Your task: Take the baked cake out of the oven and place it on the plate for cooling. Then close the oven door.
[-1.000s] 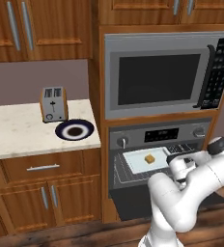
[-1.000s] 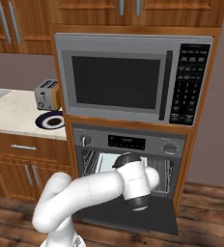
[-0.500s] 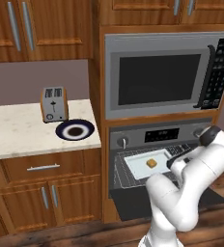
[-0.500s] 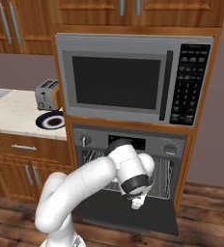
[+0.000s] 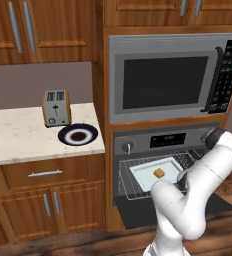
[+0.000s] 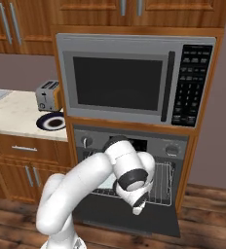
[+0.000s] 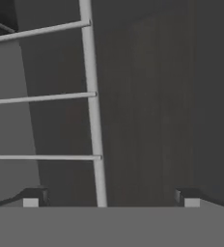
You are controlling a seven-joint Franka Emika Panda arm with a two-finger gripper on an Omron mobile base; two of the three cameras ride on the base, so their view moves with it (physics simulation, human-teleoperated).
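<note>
Inside the oven [image 5: 138, 145], one baked cake [image 5: 159, 173] sits on one tray [image 5: 143, 172]; fingers [image 7: 29, 197] spread wide, empty.

text: you can read none | black keypad of the grey steel microwave [image 6: 191, 82]: marks too small for you to read | dark display strip of the grey oven [image 5: 167, 140]: blurred marks only

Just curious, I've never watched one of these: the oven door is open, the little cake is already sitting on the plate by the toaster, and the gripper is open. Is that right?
Not quite. The cake is not on the plate; it sits on the pale tray inside the oven, as the left base view shows. The plate beside the toaster holds nothing. The oven door is open, and the gripper is open too.
</note>
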